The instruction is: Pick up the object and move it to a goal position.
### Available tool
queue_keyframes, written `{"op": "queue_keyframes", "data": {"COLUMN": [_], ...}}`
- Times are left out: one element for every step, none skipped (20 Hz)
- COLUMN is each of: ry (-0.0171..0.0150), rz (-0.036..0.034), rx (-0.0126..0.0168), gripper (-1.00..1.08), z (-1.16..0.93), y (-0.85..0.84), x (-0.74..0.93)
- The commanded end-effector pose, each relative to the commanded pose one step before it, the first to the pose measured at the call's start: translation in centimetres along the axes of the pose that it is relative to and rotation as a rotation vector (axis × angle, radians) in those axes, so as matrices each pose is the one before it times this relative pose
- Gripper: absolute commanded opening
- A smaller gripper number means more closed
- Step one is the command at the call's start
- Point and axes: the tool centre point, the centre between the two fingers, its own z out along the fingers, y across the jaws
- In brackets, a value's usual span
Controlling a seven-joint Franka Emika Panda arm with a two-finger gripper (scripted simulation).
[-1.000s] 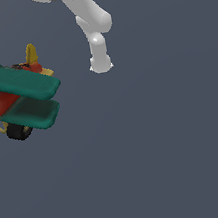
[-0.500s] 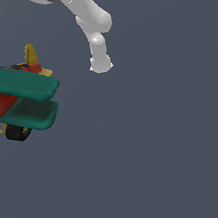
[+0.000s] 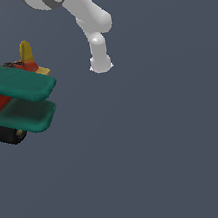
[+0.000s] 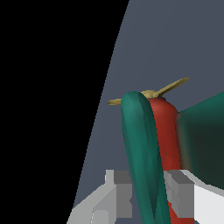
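Teal-winged, the toy plane (image 4: 148,148) is seen in the wrist view clamped by one wing between the fingers (image 4: 177,192). In the exterior view it (image 3: 12,95) sits at the left edge over the grey tabletop (image 3: 154,153). The pick appears done; carrying to a goal, which is not marked, remains.

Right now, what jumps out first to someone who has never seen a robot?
The bright toy biplane at the exterior view's left edge grabs the eye: teal wings, red body, yellow tail, black wheel. In the wrist view its wing stands edge-on between the two grey fingers of the gripper, a finger close on each side. Farther back in the exterior view, a white arm rises from its base on the plain grey floor.
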Motion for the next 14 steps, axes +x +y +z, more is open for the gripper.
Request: {"op": "queue_keyframes", "data": {"ry": [0.00038,0.0,0.0,0.0,0.0,0.0,0.0,0.0,0.0,0.0,0.0,0.00019,0.0,0.0], "rz": [-0.00579,0.0,0.0,0.0,0.0,0.0,0.0,0.0,0.0,0.0,0.0,-0.00003,0.0,0.0], "rx": [0.0009,0.0,0.0,0.0,0.0,0.0,0.0,0.0,0.0,0.0,0.0,-0.00045,0.0,0.0], "gripper": [-1.0,-1.0,-1.0,-1.0,-1.0,-1.0,-1.0,-1.0,-1.0,-1.0,-1.0,-1.0,-1.0,-1.0], "z": [0.127,0.038,0.033,0.028,0.024,0.02,0.017,0.014,0.011,0.009,0.006,0.002,0.003,0.001], "y": [-0.742,-0.114,-0.099,-0.086,-0.074,-0.063,-0.053,-0.044,-0.036,-0.028,-0.021,-0.021,-0.009,-0.003], "x": [0.558,0.172,0.152,0.134,0.117,0.102,0.087,0.074,0.061,0.049,0.038,0.024,0.016,0.005]}}
